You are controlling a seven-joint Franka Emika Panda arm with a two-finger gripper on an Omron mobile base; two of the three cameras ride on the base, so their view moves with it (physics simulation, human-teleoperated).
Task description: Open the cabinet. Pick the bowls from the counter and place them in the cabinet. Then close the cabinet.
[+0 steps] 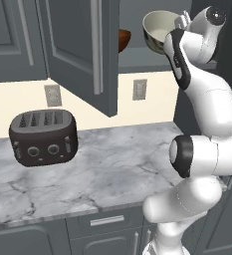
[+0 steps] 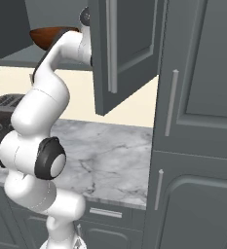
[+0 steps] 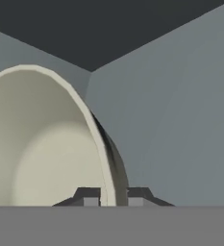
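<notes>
Clamped on the cream bowl's (image 3: 46, 158) rim, the pincer (image 3: 114, 197) is seen at frame bottom; in the left base view, the wooden bowl (image 1: 124, 40) is seen on the cabinet (image 1: 82, 45) shelf, upper centre.

The cabinet (image 1: 82, 55) hangs above the tabletop (image 1: 112, 169) with one dark grey door swung out toward the camera, its slim vertical handle facing forward. Inside, on the grey shelf (image 1: 142, 57), the rim of the reddish-brown bowl (image 1: 124, 40) peeks out from behind the door's edge. To its right the cream bowl (image 1: 160, 31) is tilted, its pale inside turned toward the camera, up at shelf height. The end effector (image 1: 181, 21) sits at that bowl's right rim, pinched onto it. A dark four-slot toaster (image 1: 44, 137) stands on the marble at left. Two wall outlets (image 1: 139, 89) sit on the cream backsplash.
</notes>
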